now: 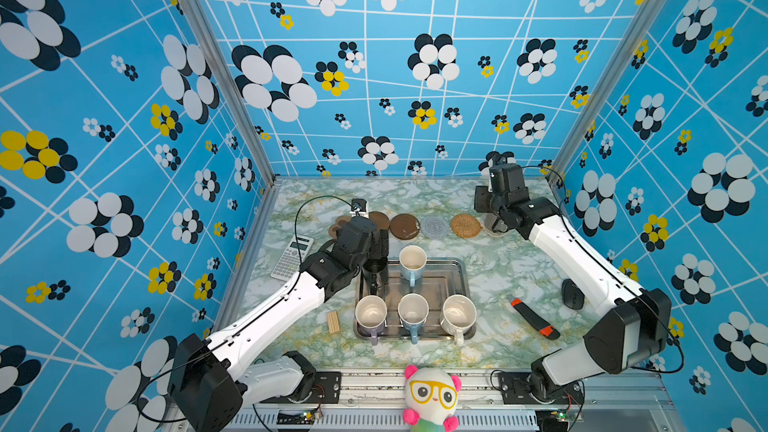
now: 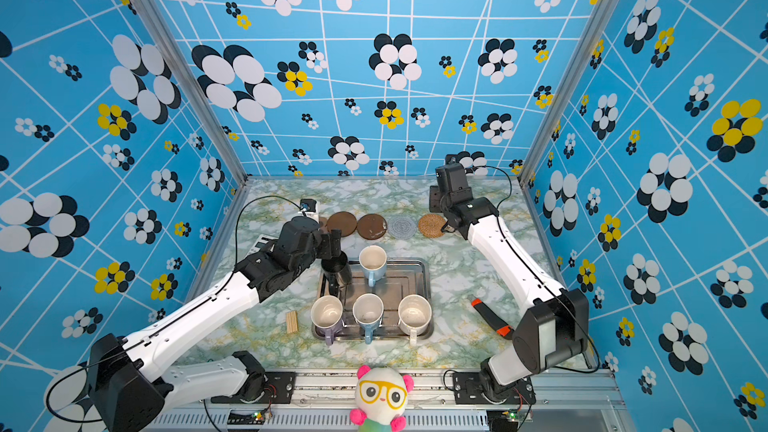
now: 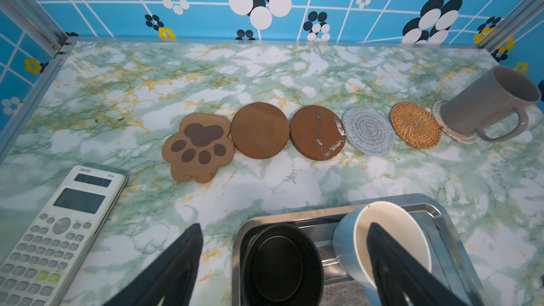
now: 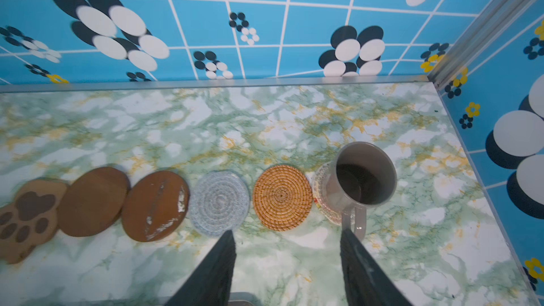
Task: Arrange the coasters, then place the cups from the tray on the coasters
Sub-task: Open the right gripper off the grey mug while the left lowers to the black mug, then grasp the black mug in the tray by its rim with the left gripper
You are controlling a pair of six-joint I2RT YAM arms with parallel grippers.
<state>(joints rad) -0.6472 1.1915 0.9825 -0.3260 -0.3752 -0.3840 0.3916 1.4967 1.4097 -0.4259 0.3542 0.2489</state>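
Note:
Six coasters lie in a row at the back: paw [image 3: 198, 148], two brown discs [image 3: 259, 130] [image 3: 317, 132], grey-blue [image 3: 368, 130], rattan [image 3: 415, 125] and pale beige [image 4: 322, 189]. A grey cup [image 4: 365, 172] stands upright on the beige one. My right gripper [image 4: 288, 232] is open just in front of it, one finger beside the handle, holding nothing. The steel tray [image 1: 442, 284] holds a black cup [image 1: 374, 270], a light blue cup [image 1: 412, 263], and lavender [image 1: 370, 313], light blue [image 1: 413, 311] and white [image 1: 458, 315] cups. My left gripper [image 3: 285, 226] hangs open over the black cup.
A calculator [image 1: 291, 257] lies left of the tray under my left arm. A bundle of wooden sticks [image 1: 333, 322] sits at the tray's front left. A black-and-orange cutter [image 1: 534, 317] and a dark mouse [image 1: 572, 293] lie to the right. A plush toy [image 1: 432, 398] sits at the front edge.

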